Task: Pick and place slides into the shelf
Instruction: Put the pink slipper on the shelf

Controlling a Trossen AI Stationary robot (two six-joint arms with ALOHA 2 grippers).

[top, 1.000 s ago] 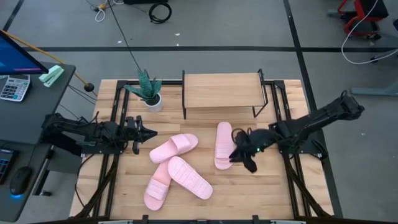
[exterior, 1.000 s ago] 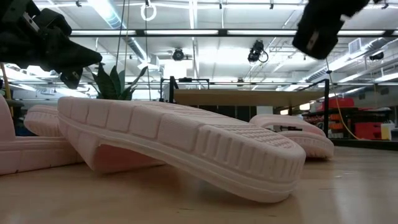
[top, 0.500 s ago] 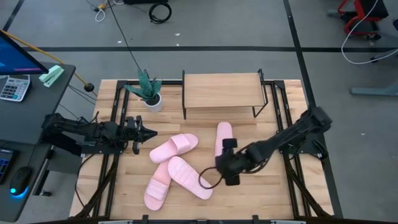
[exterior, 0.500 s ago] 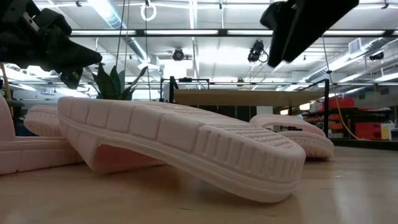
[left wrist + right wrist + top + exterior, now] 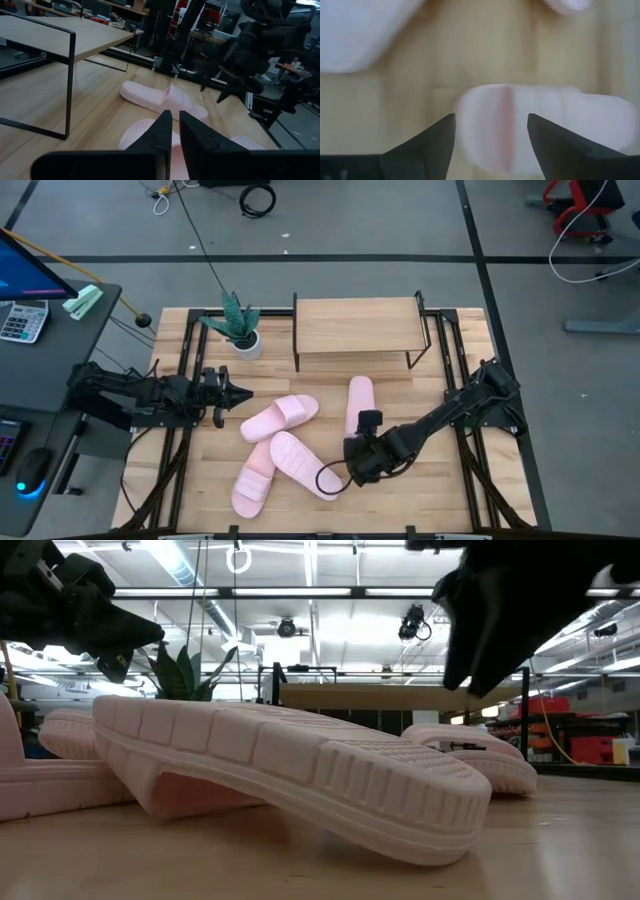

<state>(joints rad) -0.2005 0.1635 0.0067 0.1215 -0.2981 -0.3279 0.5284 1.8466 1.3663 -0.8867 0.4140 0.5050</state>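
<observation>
Slides are noted in the lower centre of the high view: an overturned slide lies sole-up across a second slide, a third slide sits just above them, and a fourth slide lies lengthwise to the right. The right gripper is positioned over the fourth slide's lower end; its fingers are spread wide and nothing is held. It is judged that a grasp is being lined up; the end should be centred between the fingers before closing, and the lift kept clear of the overturned slide. The left gripper waits at centre-left, fingers nearly closed, empty. The shelf stands beyond, upper centre.
</observation>
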